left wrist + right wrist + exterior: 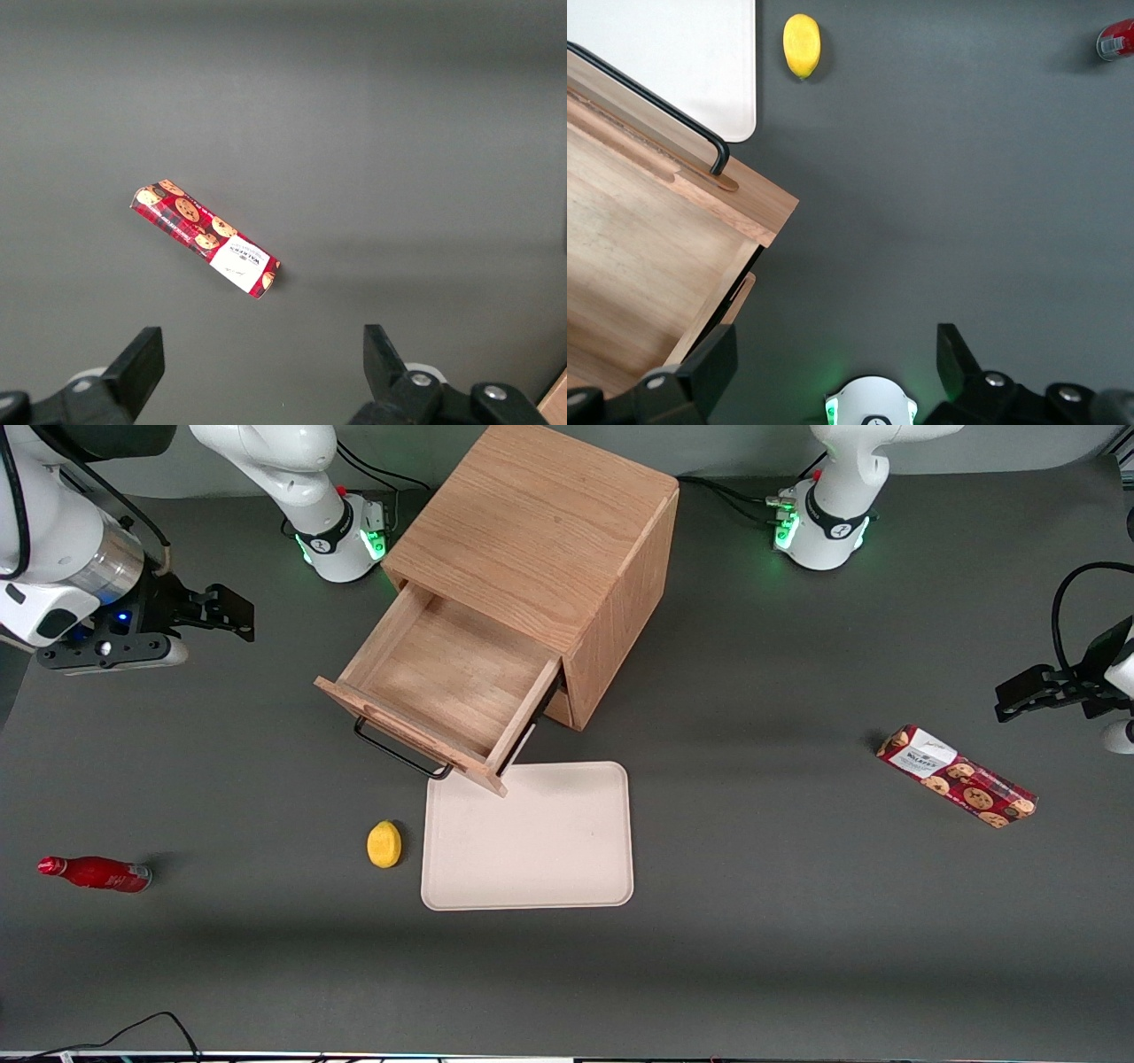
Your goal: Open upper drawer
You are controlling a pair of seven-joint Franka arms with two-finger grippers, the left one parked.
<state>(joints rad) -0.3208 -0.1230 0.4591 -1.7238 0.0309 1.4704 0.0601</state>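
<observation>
- Front view: a cube-shaped wooden cabinet (540,549) is seen standing on a dark grey bench (797,921), about midway between the two arm bases.
- The upper drawer (443,691) is shown pulled well out of the cabinet, so its bare wooden floor is exposed; nothing is seen inside it. By this evidence the task is judged as good as done.
- The drawer's long axis is set along its line of travel, running out of the cabinet at a slant toward the front camera and toward the working arm's end of the bench. Its front panel overhangs a corner of a pale tray (532,841).
- A thin black wire handle (399,753) is fixed across the front panel, square to the line of travel. This is judged the natural place to take hold.
- The drawer is judged to be rigid, fairly light and not fragile; it should slide only along its runners, so any pull would best be kept straight. The thin bar may prove slippery.
- The gripper (232,611) is held above the bench, well apart from the drawer, toward the working arm's end. Its fingers (709,367) are spread wide with nothing between them.
- A yellow lemon (384,844) lies just beside the tray; a red bottle (96,873) lies toward the working arm's end, and a biscuit packet (957,776) toward the parked arm's end.
</observation>
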